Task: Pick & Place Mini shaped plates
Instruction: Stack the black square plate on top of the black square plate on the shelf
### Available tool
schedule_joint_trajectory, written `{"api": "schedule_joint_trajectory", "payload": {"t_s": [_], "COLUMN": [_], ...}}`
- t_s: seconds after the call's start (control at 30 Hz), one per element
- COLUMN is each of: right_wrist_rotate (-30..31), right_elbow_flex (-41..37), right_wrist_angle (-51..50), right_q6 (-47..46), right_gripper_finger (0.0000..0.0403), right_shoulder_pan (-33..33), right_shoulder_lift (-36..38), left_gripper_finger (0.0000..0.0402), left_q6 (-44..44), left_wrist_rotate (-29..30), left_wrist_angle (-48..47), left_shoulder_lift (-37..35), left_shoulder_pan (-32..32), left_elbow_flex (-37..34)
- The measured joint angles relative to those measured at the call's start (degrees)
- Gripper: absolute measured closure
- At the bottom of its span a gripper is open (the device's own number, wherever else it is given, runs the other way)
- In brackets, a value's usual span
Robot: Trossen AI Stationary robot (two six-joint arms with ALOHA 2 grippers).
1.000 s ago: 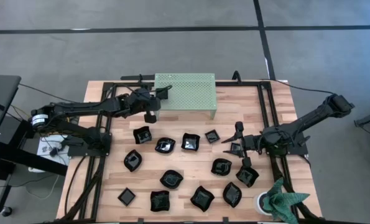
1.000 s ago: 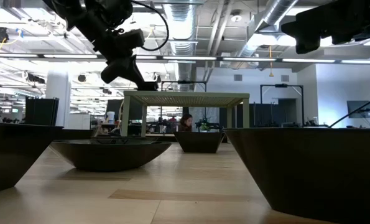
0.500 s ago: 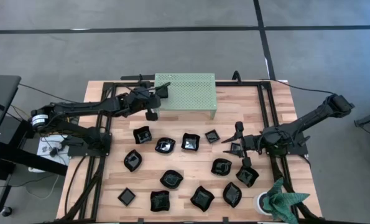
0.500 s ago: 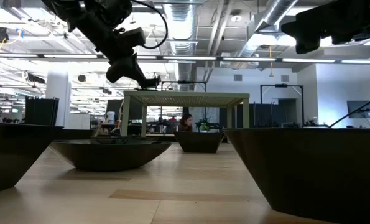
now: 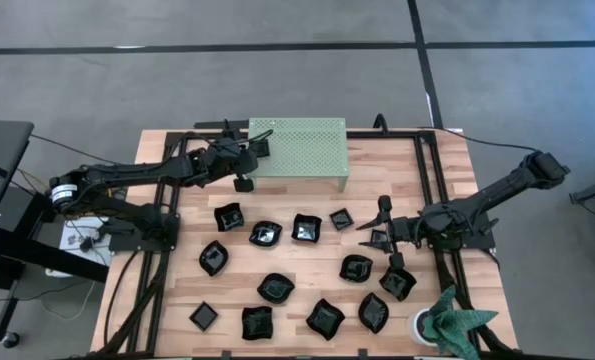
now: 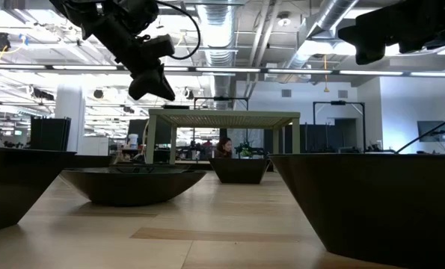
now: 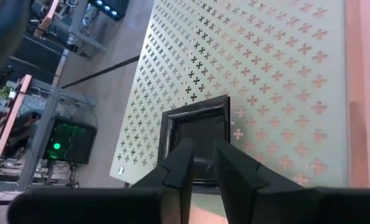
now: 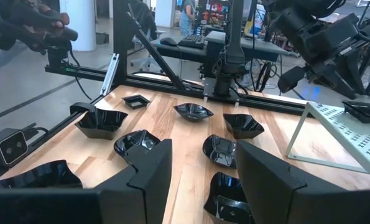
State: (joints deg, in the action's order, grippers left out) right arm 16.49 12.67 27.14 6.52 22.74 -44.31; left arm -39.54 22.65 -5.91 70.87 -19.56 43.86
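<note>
My left gripper (image 5: pixel 253 150) is at the left end of the pale green perforated stand (image 5: pixel 307 150), starting to open on a small square black plate (image 7: pixel 197 134) that lies on the stand's top. In the low view the plate (image 6: pixel 176 107) shows flat on the stand's left end. My right gripper (image 5: pixel 372 216) waits open, high over the table's right half, with a small square plate (image 5: pixel 379 238) beside it. Several other glossy black plates (image 5: pixel 265 233), square, round and wavy-edged, rest on their bases on the wooden table. Through the right wrist view (image 8: pixel 200 168) more plates (image 8: pixel 221 150) show ahead. My left gripper is releasing the square plate at the middle of its near rim (image 7: pixel 200 182), between the two fingers (image 7: pixel 178 163). The fingers slant down from the table's left side. The fingertips hide the exact contact. The plate lies flat on the stand's perforated top, near its left edge.
A green plant in a white pot (image 5: pixel 447 322) stands at the table's near right corner. Black frame rails (image 5: pixel 427 180) run along both sides of the table. The rest of the stand's top (image 5: pixel 317 135) is bare.
My left gripper has barely moved at the stand's left end, and has started to let go of the square plate. The plate now lies flat there. My right arm has kept still.
</note>
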Motion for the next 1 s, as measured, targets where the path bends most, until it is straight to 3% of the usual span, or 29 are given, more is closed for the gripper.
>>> {"api": "schedule_joint_trajectory", "payload": {"t_s": [0.3,0.73,1.0], "right_wrist_rotate": [0.0,0.0,0.0], "right_elbow_flex": [0.0,0.0,0.0], "right_wrist_angle": [0.1,2.3,5.0], "right_q6": [0.0,0.0,0.0], "right_gripper_finger": [0.0232,0.0232,0.0232], "right_shoulder_pan": [0.0,0.0,0.0], "right_shoulder_lift": [0.0,0.0,0.0], "left_gripper_finger": [0.0332,0.0347,0.0353], "left_q6": [9.3,39.2,47.3], "left_wrist_rotate": [0.0,1.5,1.7], "left_wrist_angle": [3.3,6.6,8.0], "left_shoulder_lift": [0.0,0.4,2.0], "left_shoulder_pan": [5.7,30.6,44.0], "left_elbow_flex": [0.0,0.0,0.0]}}
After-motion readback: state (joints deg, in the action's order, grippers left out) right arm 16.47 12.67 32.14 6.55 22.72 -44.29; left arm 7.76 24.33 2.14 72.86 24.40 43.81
